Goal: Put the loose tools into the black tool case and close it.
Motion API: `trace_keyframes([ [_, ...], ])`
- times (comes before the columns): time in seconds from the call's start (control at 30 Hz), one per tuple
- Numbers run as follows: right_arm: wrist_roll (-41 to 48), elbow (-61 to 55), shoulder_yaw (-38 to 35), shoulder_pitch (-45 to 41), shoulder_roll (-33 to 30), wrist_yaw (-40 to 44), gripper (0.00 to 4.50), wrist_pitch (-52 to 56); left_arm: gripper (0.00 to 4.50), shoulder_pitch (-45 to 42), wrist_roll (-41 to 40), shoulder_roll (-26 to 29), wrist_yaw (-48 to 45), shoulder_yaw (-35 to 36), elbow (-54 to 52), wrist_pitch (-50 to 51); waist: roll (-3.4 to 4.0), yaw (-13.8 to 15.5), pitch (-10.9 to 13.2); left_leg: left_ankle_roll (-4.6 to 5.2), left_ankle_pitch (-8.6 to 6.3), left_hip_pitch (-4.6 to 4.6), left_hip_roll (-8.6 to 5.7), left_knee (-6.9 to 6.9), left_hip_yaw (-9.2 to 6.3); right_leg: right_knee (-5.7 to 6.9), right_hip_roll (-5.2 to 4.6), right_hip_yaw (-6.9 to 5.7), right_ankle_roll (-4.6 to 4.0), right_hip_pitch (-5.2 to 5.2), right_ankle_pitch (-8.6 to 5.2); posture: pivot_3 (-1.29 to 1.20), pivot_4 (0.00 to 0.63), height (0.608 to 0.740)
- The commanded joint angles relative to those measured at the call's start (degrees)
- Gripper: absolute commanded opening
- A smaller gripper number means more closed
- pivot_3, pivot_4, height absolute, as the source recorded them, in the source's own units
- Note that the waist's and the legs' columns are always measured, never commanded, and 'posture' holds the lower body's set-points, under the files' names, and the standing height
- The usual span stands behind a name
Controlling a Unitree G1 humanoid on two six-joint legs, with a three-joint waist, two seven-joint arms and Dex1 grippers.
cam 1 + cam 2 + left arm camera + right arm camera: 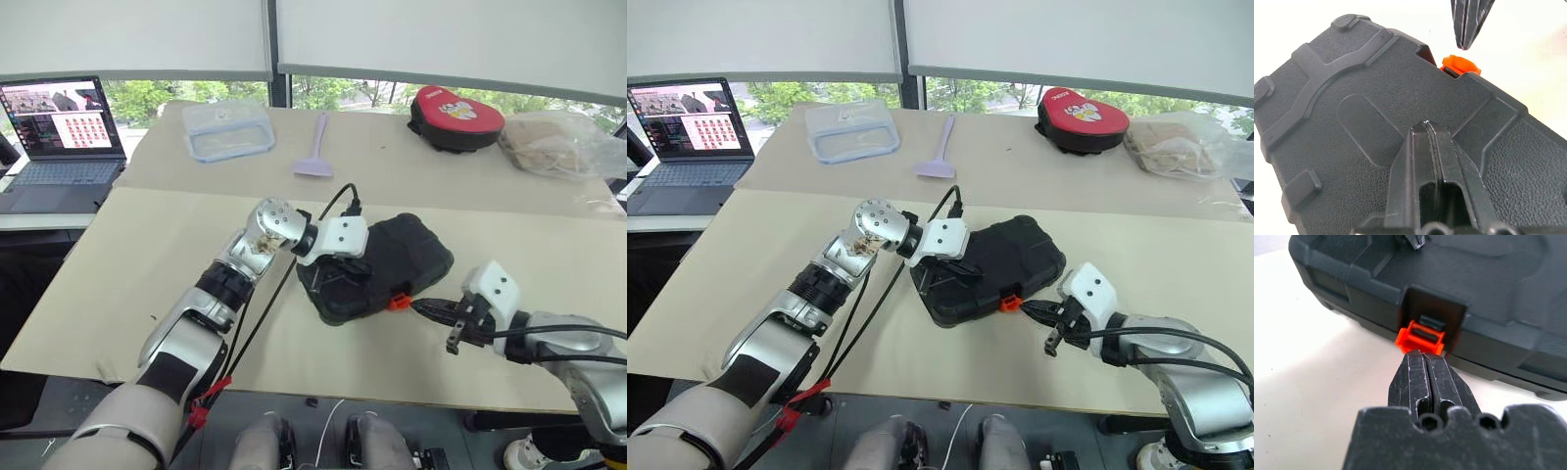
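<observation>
On the beige table (147, 255), the black tool case (416, 257) lies closed; the left gripper (1426, 128) presses its lid with fingers together, while the right gripper (1422, 357), likewise pinched empty, points at the orange latch (1420, 336)

Left gripper (338, 266) and right gripper (419, 305) both closed, empty.

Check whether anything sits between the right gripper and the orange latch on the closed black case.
Nothing visible does. The right gripper, shut, points straight at the orange latch on the front edge of the black tool case, with just bare table around it. The left gripper, also shut, rests on the case's lid, away from the latch.
</observation>
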Motion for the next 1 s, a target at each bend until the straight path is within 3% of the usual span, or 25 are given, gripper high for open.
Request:
trace_keyframes([
  [0.03, 0.64, -1.84, -0.76, 2.72, -0.42, 0.43, 0.0, 0.0, 0.02, 0.47, 2.07, -0.01, -0.29, -1.35, 1.82, 0.44, 0.0, 0.02, 0.0, 0.0, 0.0, 0.0, 0.0, 0.0, 0.0, -0.01, 0.01, -0.01, 0.0, 0.01, 0.0, 0.0, 0.15, 0.731],
  [0.43, -6.95, 7.77, 9.17, -5.12, 7.13, -4.73, 0.0, -4.74, 0.02, -0.86, 3.3, -1.32, -0.02, -1.78, 3.85, -1.62, -0.01, -0.05, -0.01, 0.03, -0.02, -0.03, -0.03, 0.02, 0.01, -0.01, -0.02, 0.01, 0.04, -0.02, 0.02, 0.0, 0.15, 0.731],
  [0.73, -3.74, 3.47, 4.99, -8.64, 7.65, -4.54, 0.0, -2.92, 0.02, -0.25, 4.25, -1.76, 0.49, -2.36, 5.24, -3.55, -0.01, -0.47, -0.01, 0.02, -0.01, -0.06, 0.0, 0.02, 0.02, 0.01, 0.0, 0.02, 0.04, -0.08, 0.04, 0.0, 0.15, 0.731],
  [1.0, -3.62, 3.8, 5.79, -9.0, 7.22, -4.45, 0.0, -2.61, 0.02, -0.13, 4.56, -2.17, 0.56, -2.27, 5.66, -3.83, -0.01, -0.45, -0.01, 0.02, -0.01, -0.07, 0.0, 0.02, 0.02, 0.01, 0.0, 0.02, 0.04, -0.08, 0.04, 0.0, 0.15, 0.731],
])
